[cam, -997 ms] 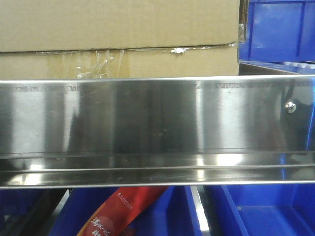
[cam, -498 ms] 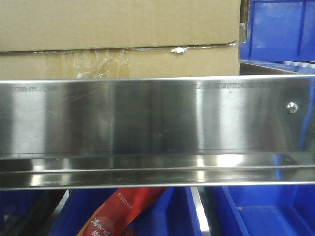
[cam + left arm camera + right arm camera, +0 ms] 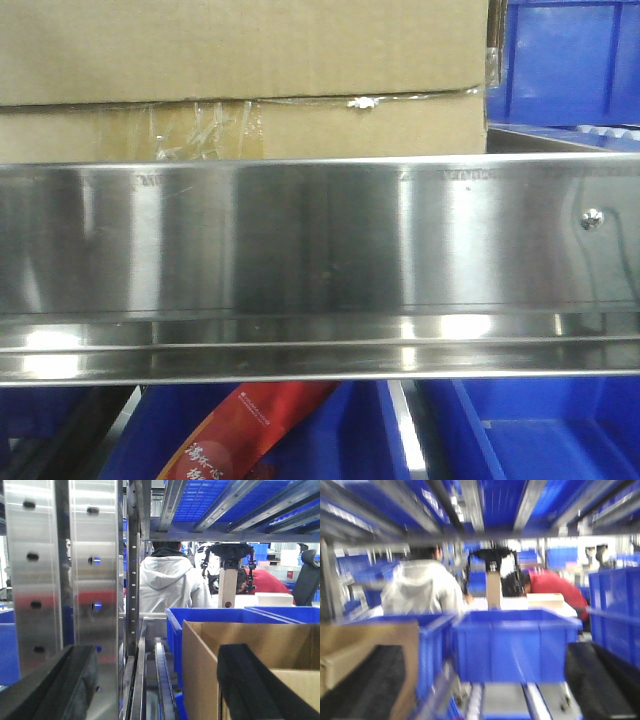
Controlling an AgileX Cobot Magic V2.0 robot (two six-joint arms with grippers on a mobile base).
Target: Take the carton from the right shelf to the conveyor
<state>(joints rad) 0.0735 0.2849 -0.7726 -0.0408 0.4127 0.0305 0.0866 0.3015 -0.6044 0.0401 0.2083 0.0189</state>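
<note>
Left jaws: two thick matte-black bars, square-edged; inner pads (image 3: 86,680) look rubbery.
Right jaws: two black slabs, blurred.

Front view:
- brown corrugated cardboard carton (image 3: 240,60), 1
- polished stainless-steel shelf rail (image 3: 300,250), 1
- round screw head (image 3: 592,218), 1
- blue plastic bins (image 3: 570,60), at least 3
- red printed packet (image 3: 262,412), 1

Left wrist view:
- person in a white hooded jacket (image 3: 172,582), 1
- person in a red top (image 3: 272,580), 1

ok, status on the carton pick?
Left gripper open, right gripper open, nothing held. Carton on shelf, ungripped. Blue bin dead ahead of right gripper; that view blurred.
</note>
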